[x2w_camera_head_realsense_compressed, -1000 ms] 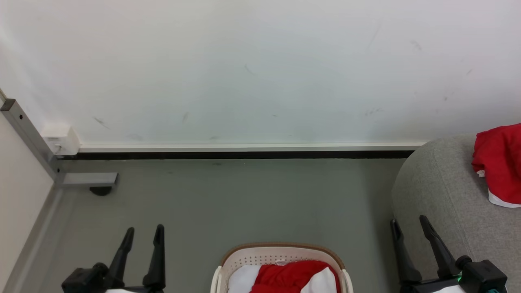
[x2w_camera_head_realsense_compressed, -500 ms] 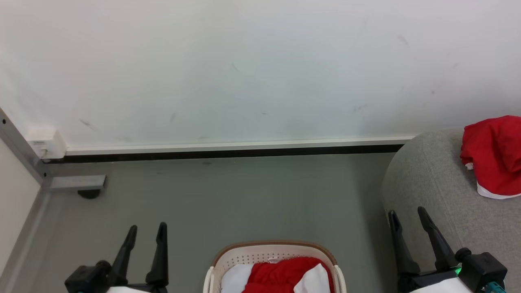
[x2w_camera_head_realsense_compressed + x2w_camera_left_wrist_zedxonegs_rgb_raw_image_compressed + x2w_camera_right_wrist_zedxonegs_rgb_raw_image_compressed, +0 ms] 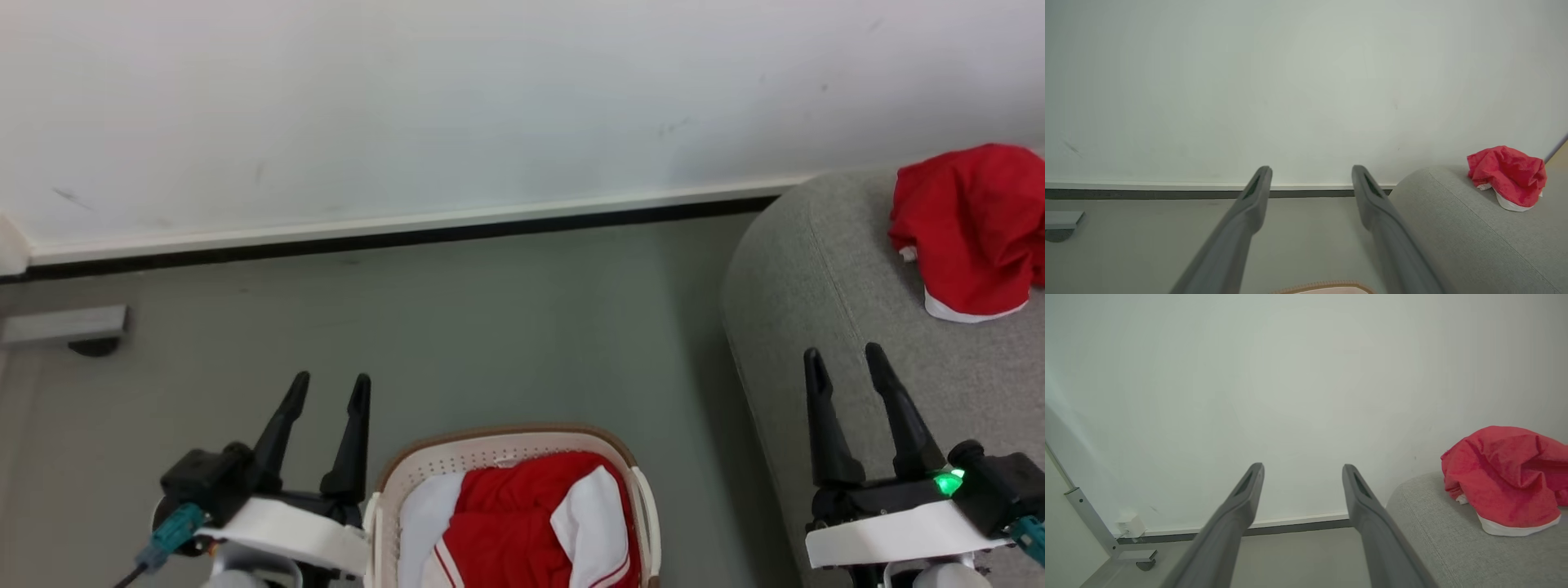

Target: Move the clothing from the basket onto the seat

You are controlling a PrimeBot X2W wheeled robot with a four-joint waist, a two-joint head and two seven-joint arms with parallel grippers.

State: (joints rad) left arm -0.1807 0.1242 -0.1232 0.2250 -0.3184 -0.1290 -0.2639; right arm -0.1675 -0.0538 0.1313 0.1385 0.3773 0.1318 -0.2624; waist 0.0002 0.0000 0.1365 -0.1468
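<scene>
Jaws on both grippers stand spread, with nothing between them.

Head view: the left gripper point(image 3: 331, 380) hangs over the floor point(image 3: 506, 327), just left of the basket point(image 3: 498, 433). The right gripper point(image 3: 843, 351) hangs over the seat's point(image 3: 784, 269) rounded near edge. The clothing point(image 3: 506, 523) lies bunched inside the basket, red with white panels and striped hems. A second garment point(image 3: 963, 220), red with a white hem, lies crumpled on the seat by the wall point(image 3: 490, 98), well apart from both grippers.

Left wrist view: the dark fingers point(image 3: 1249, 212) point at the wall's foot. The basket's brown rim shows at the bottom edge between them. The seat is at the right, with the second garment on it.

Right wrist view: the fingers point(image 3: 1241, 510) are wide apart and aimed at the wall. The seat and second garment are at the right, and a metal leg point(image 3: 1106, 535) on a caster is at the lower left.
</scene>
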